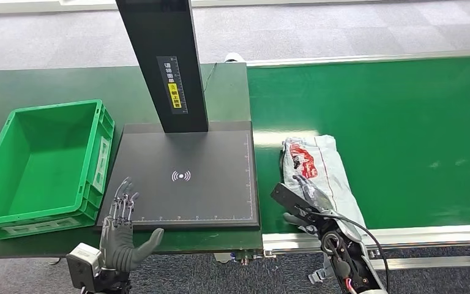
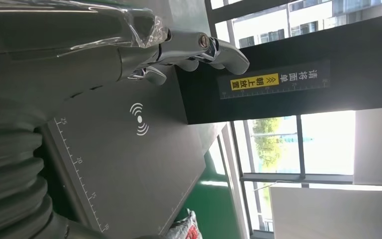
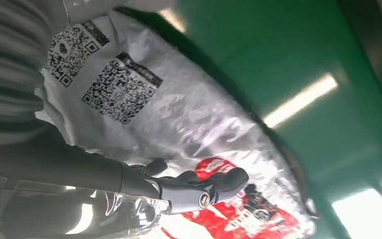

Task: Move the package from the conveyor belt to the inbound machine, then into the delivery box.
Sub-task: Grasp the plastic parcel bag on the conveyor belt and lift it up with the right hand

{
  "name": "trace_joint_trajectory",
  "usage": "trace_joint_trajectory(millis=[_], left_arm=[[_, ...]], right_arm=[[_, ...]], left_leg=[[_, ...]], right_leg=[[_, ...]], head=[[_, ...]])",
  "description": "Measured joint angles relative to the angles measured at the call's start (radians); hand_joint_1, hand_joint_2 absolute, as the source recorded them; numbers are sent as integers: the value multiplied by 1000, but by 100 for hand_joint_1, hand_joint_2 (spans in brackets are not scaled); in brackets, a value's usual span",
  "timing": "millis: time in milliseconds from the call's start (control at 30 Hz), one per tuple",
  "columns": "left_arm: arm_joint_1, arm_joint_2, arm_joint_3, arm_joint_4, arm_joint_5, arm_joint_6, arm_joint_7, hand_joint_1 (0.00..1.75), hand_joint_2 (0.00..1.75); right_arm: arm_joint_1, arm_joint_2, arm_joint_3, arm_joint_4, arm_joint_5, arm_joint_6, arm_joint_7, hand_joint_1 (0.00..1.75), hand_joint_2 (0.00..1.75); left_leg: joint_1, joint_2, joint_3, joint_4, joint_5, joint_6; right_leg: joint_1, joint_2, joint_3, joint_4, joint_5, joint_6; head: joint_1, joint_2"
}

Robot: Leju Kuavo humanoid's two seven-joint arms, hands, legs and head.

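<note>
Right hand (image 1: 306, 199) over package (image 1: 318, 162) edge

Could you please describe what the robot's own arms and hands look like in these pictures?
The left hand has a grey palm and thumb, slim silvery fingers and a silver wrist block. The right hand has dark fingers; its dark, silvery forearm carries a black cable. Grey ribbed covers and clear plastic wrap show at both wrists.
</note>
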Motion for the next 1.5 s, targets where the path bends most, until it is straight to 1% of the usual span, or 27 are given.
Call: trace_joint_trajectory(millis=[33, 100, 133, 200, 733, 900, 1033, 1167, 1300, 1500], left_arm=[[0, -1, 2, 0, -2, -1, 0, 0, 175], [-1, -3, 4, 0, -5, -2, 0, 0, 175], [-1, -5, 5, 0, -7, -3, 0, 0, 175], [-2, -6, 7, 0, -8, -5, 0, 0, 175], [-2, -10, 17, 0, -15, -11, 0, 0, 175], [2, -10, 19, -6, -16, -11, 1, 0, 175], [8, -10, 23, -13, -15, -11, 1, 0, 175], [18, -12, 29, -23, -15, -11, 1, 0, 175], [27, -15, 37, -34, -14, -10, 0, 0, 175], [27, -17, 42, -37, -14, -10, 0, 0, 175]], right_arm=[[0, 3, -6, 0, 5, 5, 5, 144, 175], [0, 9, -17, -1, 13, 11, 9, 167, 175], [0, 11, -21, -1, 16, 12, 9, 172, 175], [0, 15, -28, -1, 20, 14, 9, 175, 175], [12, 32, -55, -19, 35, 33, 23, 175, 175], [13, 35, -55, -48, 34, 20, -1, 175, 175], [13, 39, -55, -90, 24, -6, -40, 175, 175], [13, 46, -57, -154, 2, -49, -77, 1, 175], [13, 53, -64, -217, -8, -66, -70, 0, 175], [6, 57, -64, -236, 33, -41, -21, 0, 175]], left_leg=[[0, 0, 0, 0, 0, 0], [0, 0, 0, 0, 0, 0], [0, 0, 0, 0, 0, 0], [0, 0, 0, 0, 0, 0], [0, 0, 0, 0, 0, 0], [0, 0, 0, 0, 0, 0], [0, 0, 0, 0, 0, 0], [0, 0, 0, 0, 0, 0], [0, 0, 0, 0, 0, 0], [0, 0, 0, 0, 0, 0]], right_leg=[[0, 0, 0, 0, 0, 0], [0, 0, 0, 0, 0, 0], [0, 0, 0, 0, 0, 0], [0, 0, 0, 0, 0, 0], [0, 0, 0, 0, 0, 0], [0, 0, 0, 0, 0, 0], [0, 0, 0, 0, 0, 0], [0, 0, 0, 0, 0, 0], [0, 0, 0, 0, 0, 0], [0, 0, 0, 0, 0, 0]], head=[[0, 0], [0, 0], [0, 0], [0, 0], [0, 0], [0, 0], [0, 0], [0, 0], [0, 0], [0, 0]])
